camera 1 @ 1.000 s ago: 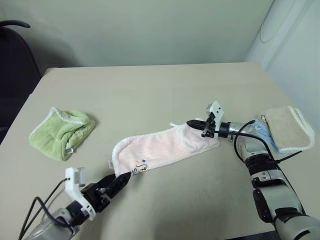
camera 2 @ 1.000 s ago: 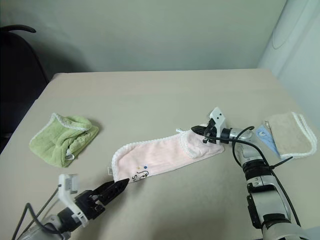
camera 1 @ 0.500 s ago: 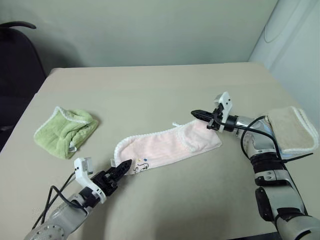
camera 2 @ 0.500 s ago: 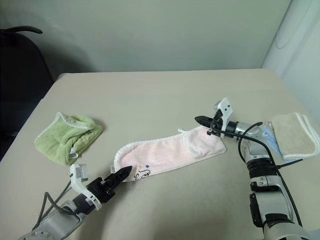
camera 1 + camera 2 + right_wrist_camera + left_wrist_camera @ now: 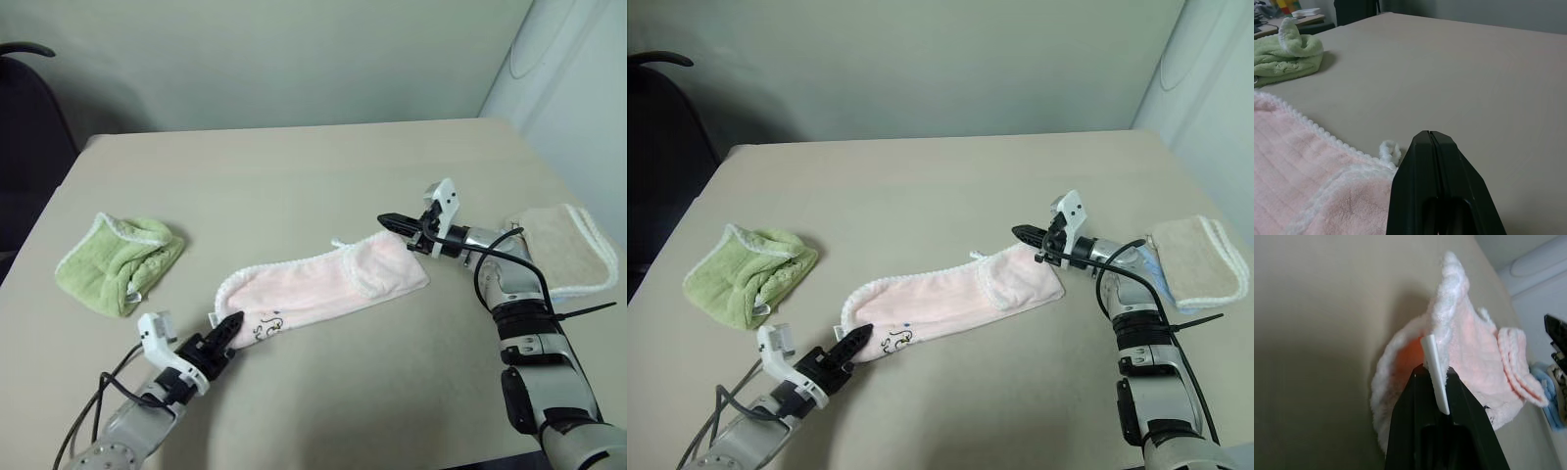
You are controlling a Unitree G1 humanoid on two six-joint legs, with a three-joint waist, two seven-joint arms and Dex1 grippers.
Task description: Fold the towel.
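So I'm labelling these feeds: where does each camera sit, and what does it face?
Head pair: looks down over the table; both arms show, pink towel between them.
Left wrist: along the left gripper, shut on the towel's edge.
Right wrist: along the shut right gripper, towards the green cloth.
All views share the towel.

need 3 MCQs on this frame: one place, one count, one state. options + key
1. Where does the lime-green cloth lie relative to the pink towel?
A. on the robot's left
B. on the robot's right
C. on top of it

2. How many cloth items lie on the table?
A. one
B. two
C. four

3. What is the left end effector doing?
A. open above the table
B. shut on the towel's edge
C. holding the green cloth

Key: 1 A, it lies left of the towel in the head views. 2 C, pink, green, beige and blue towel. 3 B, the left wrist view shows the trim pinched between its fingers.
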